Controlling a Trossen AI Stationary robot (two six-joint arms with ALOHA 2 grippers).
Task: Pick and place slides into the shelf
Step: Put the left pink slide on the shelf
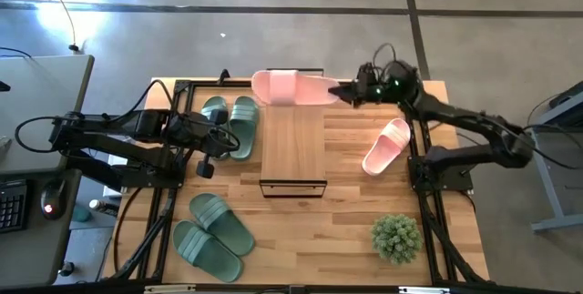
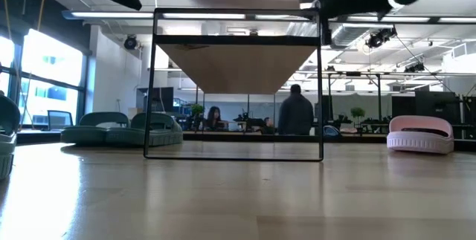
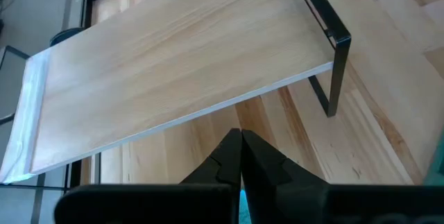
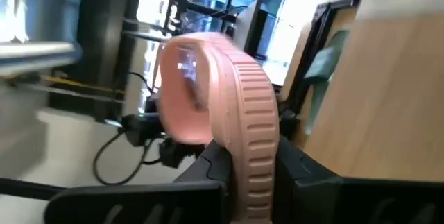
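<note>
The shelf (image 1: 293,144), a light wood plank on a thin black frame, stands mid-table. My right gripper (image 1: 344,90) is shut on a pale pink slide (image 1: 291,87), which it holds in the air over the shelf's far end. A second pink slide (image 1: 387,146) lies sole-down on the table right of the shelf. Two sage-green slides (image 1: 232,121) lie left of the shelf, and two more (image 1: 211,235) lie near the front left. My left gripper (image 1: 214,144) hovers shut and empty beside the far green pair, pointing at the shelf (image 3: 173,64). My right gripper pinches the pink slide's ribbed rim (image 4: 253,141) between its two fingers (image 4: 215,168), at the end toward the table's right, away from the strap. The fingers come level from the right, along the slide. The slide is lifted clear above the shelf.
A small green potted plant (image 1: 396,237) stands at the front right. The black frame rails (image 1: 424,176) run along both table sides. In the low view, people stand in the room beyond the shelf (image 2: 238,62).
</note>
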